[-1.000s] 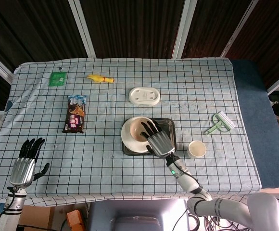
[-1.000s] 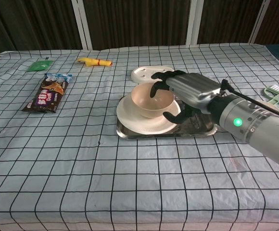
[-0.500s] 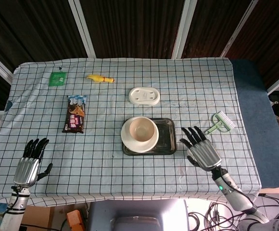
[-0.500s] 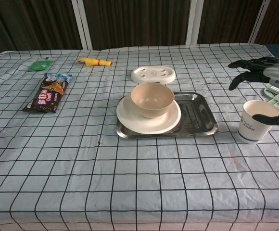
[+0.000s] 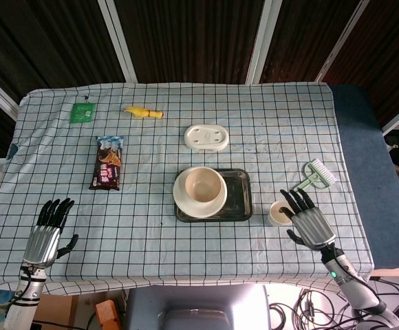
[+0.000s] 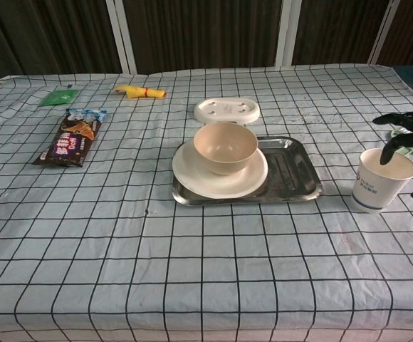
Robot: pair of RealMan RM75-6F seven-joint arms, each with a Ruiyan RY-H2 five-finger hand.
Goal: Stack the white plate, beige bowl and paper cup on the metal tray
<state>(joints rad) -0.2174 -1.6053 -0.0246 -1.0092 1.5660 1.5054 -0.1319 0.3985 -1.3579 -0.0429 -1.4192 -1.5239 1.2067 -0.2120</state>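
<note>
The beige bowl sits in the white plate, which lies on the left part of the metal tray. The paper cup stands upright on the cloth to the right of the tray. My right hand hovers open just right of the cup, fingers spread over its rim, not holding it. My left hand is open near the front left edge of the table.
A white soap dish lies behind the tray. A green brush lies beyond the cup. A dark snack pack, a yellow toy and a green packet lie at the left.
My right hand let go of the bowl on the plate and moved right, past the tray, to the paper cup. The left hand barely shifted.
</note>
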